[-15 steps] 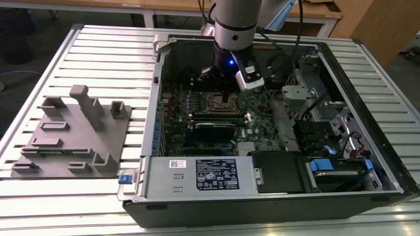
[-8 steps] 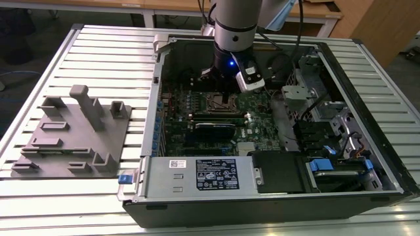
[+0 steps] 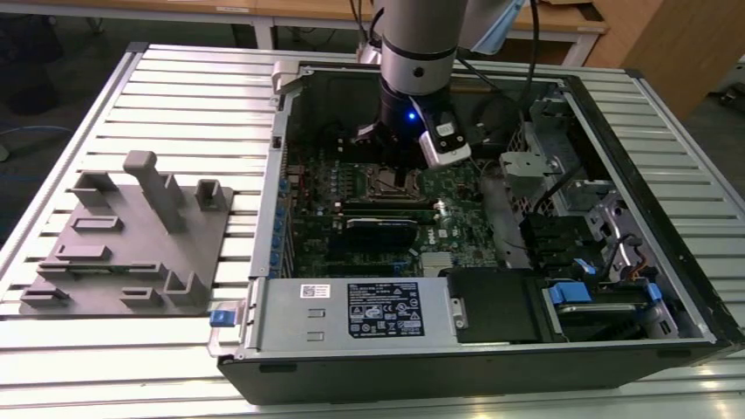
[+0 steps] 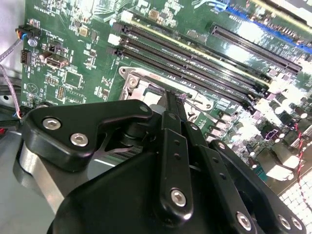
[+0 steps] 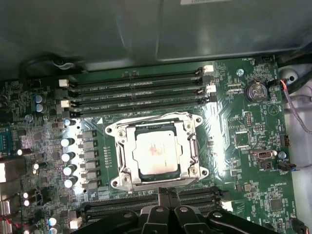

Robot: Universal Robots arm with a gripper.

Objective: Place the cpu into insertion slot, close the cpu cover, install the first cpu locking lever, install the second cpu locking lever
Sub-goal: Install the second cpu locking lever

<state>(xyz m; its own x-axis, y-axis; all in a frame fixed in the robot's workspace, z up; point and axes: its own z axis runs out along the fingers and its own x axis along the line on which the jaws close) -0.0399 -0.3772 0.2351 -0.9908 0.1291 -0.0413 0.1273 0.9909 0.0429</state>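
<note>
The arm reaches straight down, its tool (fingers pressed together) just beside the insertion slot.

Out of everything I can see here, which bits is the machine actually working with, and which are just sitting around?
Part of the job:
- cpu, lying in the insertion slot
- cpu cover, down around the chip
- gripper, just beside the socket

Just there:
- memory slots
- grey fixture tray on the slatted table
- computer case
- power supply
</note>
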